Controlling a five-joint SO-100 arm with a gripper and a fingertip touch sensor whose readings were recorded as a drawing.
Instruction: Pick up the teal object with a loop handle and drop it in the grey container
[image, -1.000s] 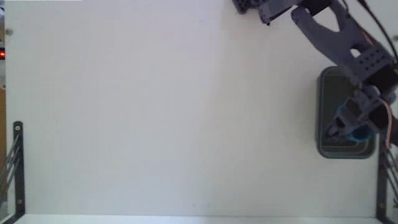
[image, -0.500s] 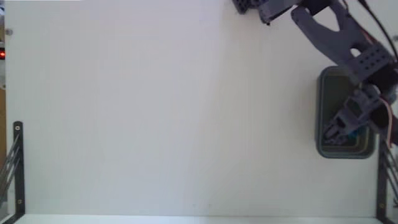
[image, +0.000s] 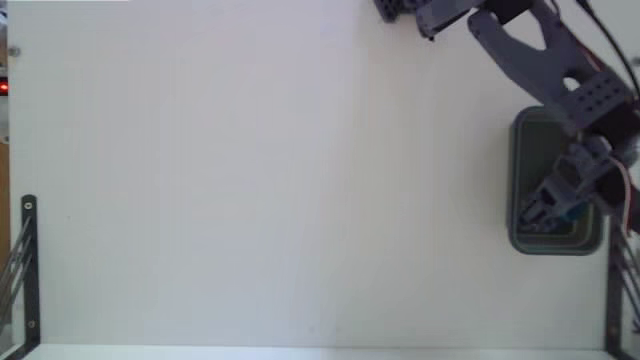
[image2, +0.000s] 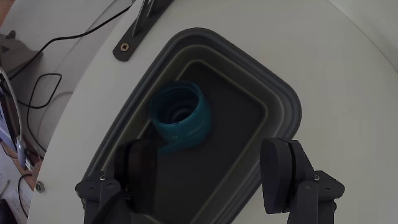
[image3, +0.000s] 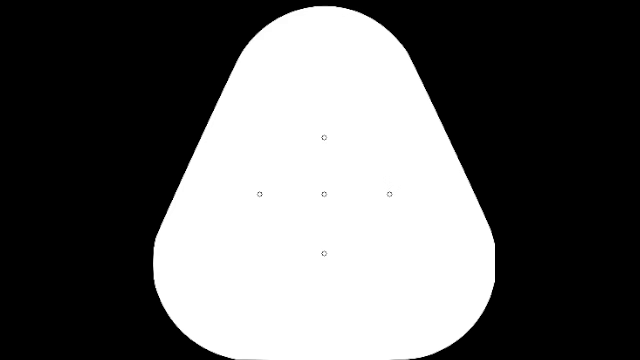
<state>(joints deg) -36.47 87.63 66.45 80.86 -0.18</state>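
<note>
— So, what lies around you?

— Mostly bare white desk (image: 250, 180). Black metal brackets (image: 25, 265) stand at its edges in the fixed view, and one bracket (image2: 140, 28) shows beside the tub in the wrist view, with black cables (image2: 43, 87) off the desk's edge beyond it.

— And your end effector (image2: 214, 168)?

— Spread wide, holding nothing, its two dark fingers (image2: 283, 171) hanging above the grey container (image2: 283, 102).

— Where is the teal object with a loop handle (image2: 180, 118)?

— Standing upright inside the container, against the wall near my left-hand finger in the wrist view, dark hollow facing the camera.

— Anything hard to make out?

— My arm (image: 560, 70) covers much of the tub (image: 520, 170) from above, so only a sliver of teal shows there. I cannot make out the handle.
</note>
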